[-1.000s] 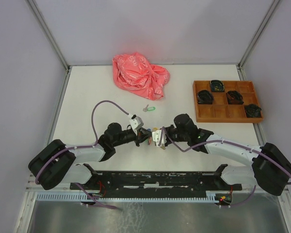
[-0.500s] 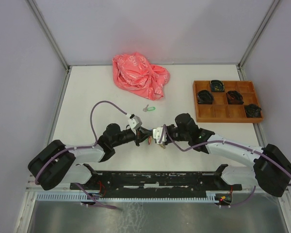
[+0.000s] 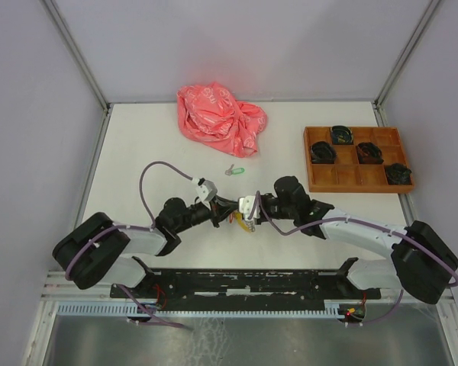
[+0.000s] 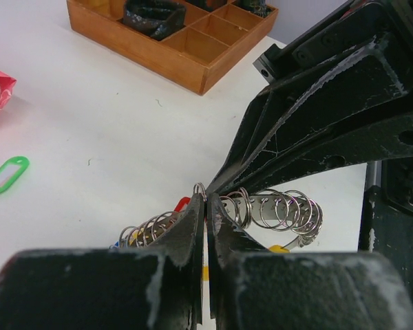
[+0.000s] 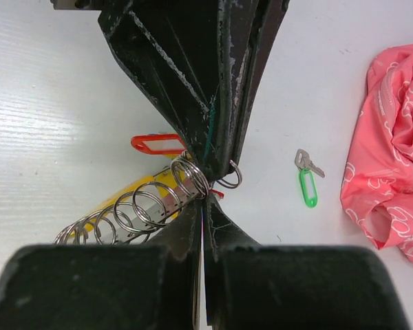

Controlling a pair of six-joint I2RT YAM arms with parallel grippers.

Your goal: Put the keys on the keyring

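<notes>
Steel keyring (image 5: pixel 191 177), clamped by left gripper (image 4: pixel 206 201) and right gripper (image 5: pixel 202 203), could spring free if either slips

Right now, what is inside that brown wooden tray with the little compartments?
Four black lumpy items sit in separate compartments of the wooden tray; the rest show bare wood. Anything beneath them is covered.

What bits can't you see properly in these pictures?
- Top view: the ring bunch is too small, and the left gripper and right gripper cover it.
- Right wrist view: the red tag shows, but the left gripper's fingers hide any key on it.
- Left wrist view: the left edge cuts off the green-tag key; the top edge cuts off the wooden tray.
</notes>
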